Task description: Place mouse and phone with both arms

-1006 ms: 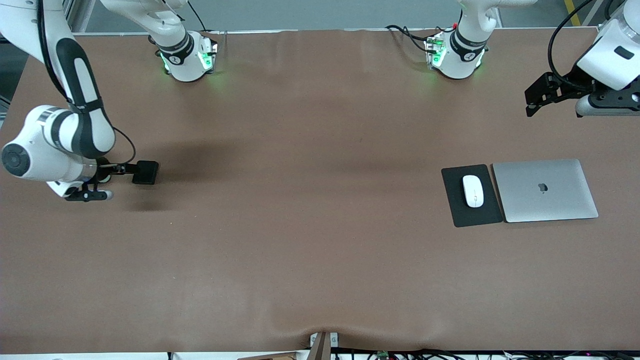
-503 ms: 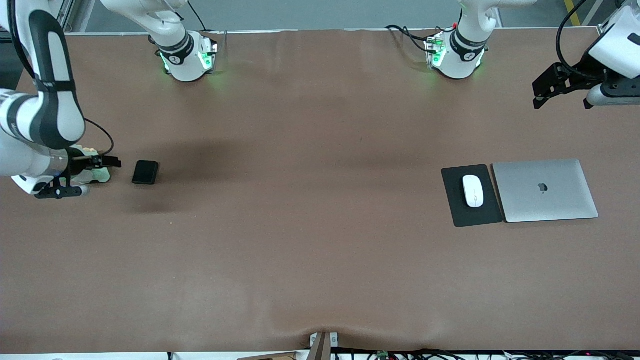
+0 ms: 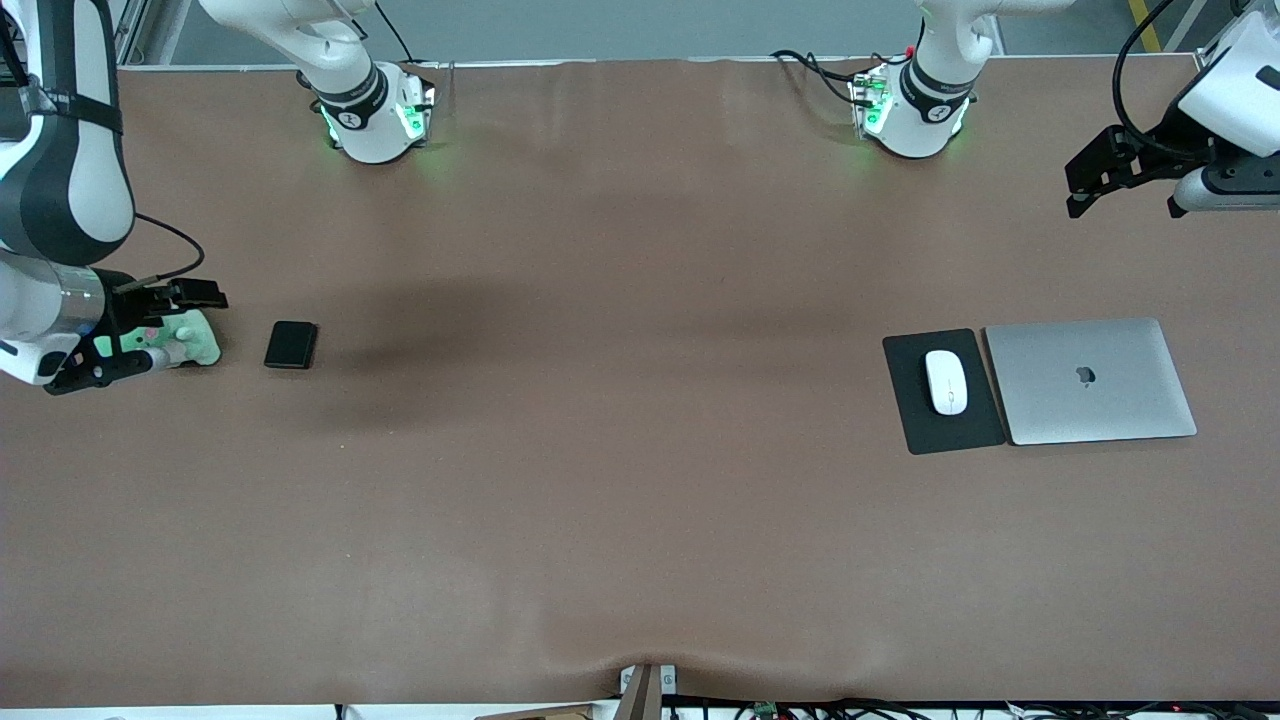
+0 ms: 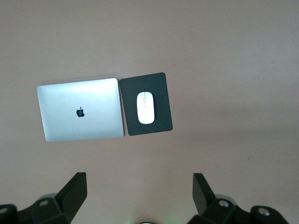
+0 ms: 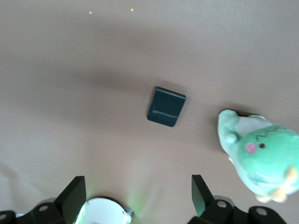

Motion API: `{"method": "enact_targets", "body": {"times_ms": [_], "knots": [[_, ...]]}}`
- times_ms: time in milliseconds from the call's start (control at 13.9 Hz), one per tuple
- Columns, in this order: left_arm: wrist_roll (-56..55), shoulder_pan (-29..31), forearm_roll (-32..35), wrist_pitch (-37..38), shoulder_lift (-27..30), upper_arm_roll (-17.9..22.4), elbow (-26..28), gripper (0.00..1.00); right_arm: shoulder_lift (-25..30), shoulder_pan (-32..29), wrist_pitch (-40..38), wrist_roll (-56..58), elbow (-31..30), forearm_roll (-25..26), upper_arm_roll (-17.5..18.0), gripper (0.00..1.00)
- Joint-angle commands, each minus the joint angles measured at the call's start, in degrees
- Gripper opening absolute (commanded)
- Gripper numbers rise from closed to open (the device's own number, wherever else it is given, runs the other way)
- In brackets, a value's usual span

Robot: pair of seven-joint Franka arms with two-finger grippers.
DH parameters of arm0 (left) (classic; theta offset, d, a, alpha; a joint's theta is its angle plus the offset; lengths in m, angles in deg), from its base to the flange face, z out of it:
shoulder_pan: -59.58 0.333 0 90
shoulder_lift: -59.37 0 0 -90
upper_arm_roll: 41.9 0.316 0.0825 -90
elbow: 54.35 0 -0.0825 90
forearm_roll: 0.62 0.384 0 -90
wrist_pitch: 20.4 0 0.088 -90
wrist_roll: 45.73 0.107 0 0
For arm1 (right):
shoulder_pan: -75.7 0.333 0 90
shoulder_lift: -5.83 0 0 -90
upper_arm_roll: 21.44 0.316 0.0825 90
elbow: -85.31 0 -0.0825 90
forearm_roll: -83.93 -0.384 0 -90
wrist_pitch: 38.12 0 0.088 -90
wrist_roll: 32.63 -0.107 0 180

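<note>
Mouse (image 3: 946, 381): glossy white oval, lying on the mouse pad (image 3: 915, 400) beside the laptop (image 3: 1090, 380), well below the left gripper (image 3: 1090, 185).
Phone (image 3: 291, 344): small black slab, resting flat near the right gripper (image 3: 180, 320).
Grippers: both are hanging wide open, holding nothing.
Risk: the green plush toy (image 3: 190, 345) is sitting under the right gripper; a low sweep could knock it into the phone.

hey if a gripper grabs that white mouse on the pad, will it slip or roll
The mouse looks glossy and domed, so fingers may slip on it. It lies flat on the mouse pad, so rolling seems unlikely. It appears small and probably light.
</note>
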Motion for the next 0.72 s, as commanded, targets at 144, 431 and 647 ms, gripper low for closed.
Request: {"method": "enact_targets", "body": {"times_ms": [144, 431, 647], "knots": [[0.95, 0.34, -1.21, 0.74, 0.36, 0.32, -0.49, 1.0, -1.89, -0.29, -4.67, 1.88, 9.84, 2.75, -0.4, 1.0], [0.95, 0.34, -1.12, 0.12, -0.17, 0.23, -0.49, 1.0, -1.18, 0.15, -8.52, 1.7, 13.26, 1.7, 0.03, 1.0], [0.95, 0.34, -1.04, 0.21, -0.17, 0.32, -0.49, 1.0, -1.27, 2.33, -11.95, 1.88, 16.7, 2.13, 0.65, 1.0]]}}
